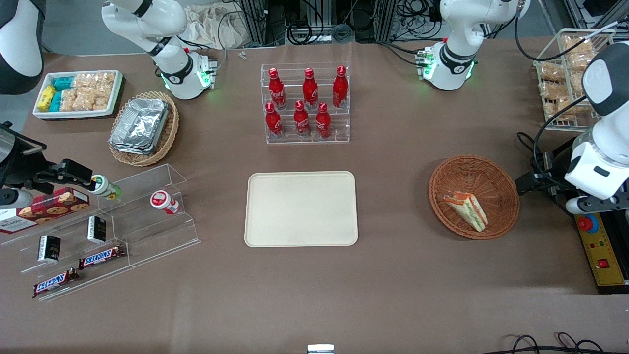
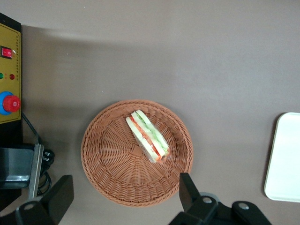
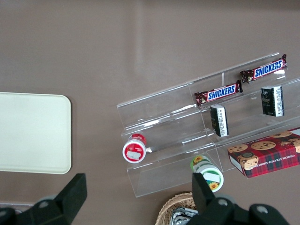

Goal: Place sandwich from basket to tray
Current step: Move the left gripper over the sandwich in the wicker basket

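The sandwich [image 1: 466,210] lies in the basket [image 1: 501,177], resting on the woven floor with its filling edge facing up and its long axis running diagonally across the bowl. The basket stands toward the working arm's end of the table. The tray [image 1: 300,208] sits well apart from it at mid-table, with nothing on it.

The gripper [image 2: 126,199] hangs above the basket with its fingers [image 2: 187,190] spread wide and holding nothing; the spread is much narrower than the basket. No contact with the sandwich has been made, so the transfer is judged not yet begun.

Probable faults from this position:

- Misaligned descent. If the fingers are not turned to close across the wedge's thin faces, they may press on the filling edge and deform the bread.
- Slip. The clear wrap (smooth film) may slide between the pads under a light grip.
- Rim strike. A wide-open finger may catch the basket wall and shift or tip the light basket.
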`<state>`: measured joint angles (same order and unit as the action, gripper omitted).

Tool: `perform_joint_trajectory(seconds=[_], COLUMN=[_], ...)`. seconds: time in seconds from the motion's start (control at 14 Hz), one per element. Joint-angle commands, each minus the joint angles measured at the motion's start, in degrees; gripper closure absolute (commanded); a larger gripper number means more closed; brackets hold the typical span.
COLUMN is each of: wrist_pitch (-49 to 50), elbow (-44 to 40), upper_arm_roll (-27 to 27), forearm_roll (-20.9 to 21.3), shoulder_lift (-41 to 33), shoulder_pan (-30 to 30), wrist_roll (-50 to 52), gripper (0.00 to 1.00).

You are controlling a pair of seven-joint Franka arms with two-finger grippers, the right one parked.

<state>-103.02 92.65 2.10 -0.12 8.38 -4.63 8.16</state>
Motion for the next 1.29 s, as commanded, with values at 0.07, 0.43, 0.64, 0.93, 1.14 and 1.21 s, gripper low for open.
perform_joint_trajectory(seconds=[0.07,0.43,0.64,0.93,1.14,1.21], wrist_pitch=[1.5,1.1,-5.1,-13.3,-15.4,-15.9], elbow=[0.0,1.3,5.5,12.9,14.4,14.4], upper_arm_roll=[-0.5,-1.4,-1.8,-1.8,-1.8,-1.8], forearm_roll=[2.8,3.1,3.0,3.0,3.0,3.1], shoulder_lift=[0.2,2.2,2.3,3.0,5.9,7.1], shoulder_pan=[-1.0,-1.4,-1.8,-2.4,-2.7,-2.8], wrist_roll=[5.9,18.6,32.8,49.6,54.3,55.7], gripper=[0.00,0.00,0.00,0.00,0.00,0.00])
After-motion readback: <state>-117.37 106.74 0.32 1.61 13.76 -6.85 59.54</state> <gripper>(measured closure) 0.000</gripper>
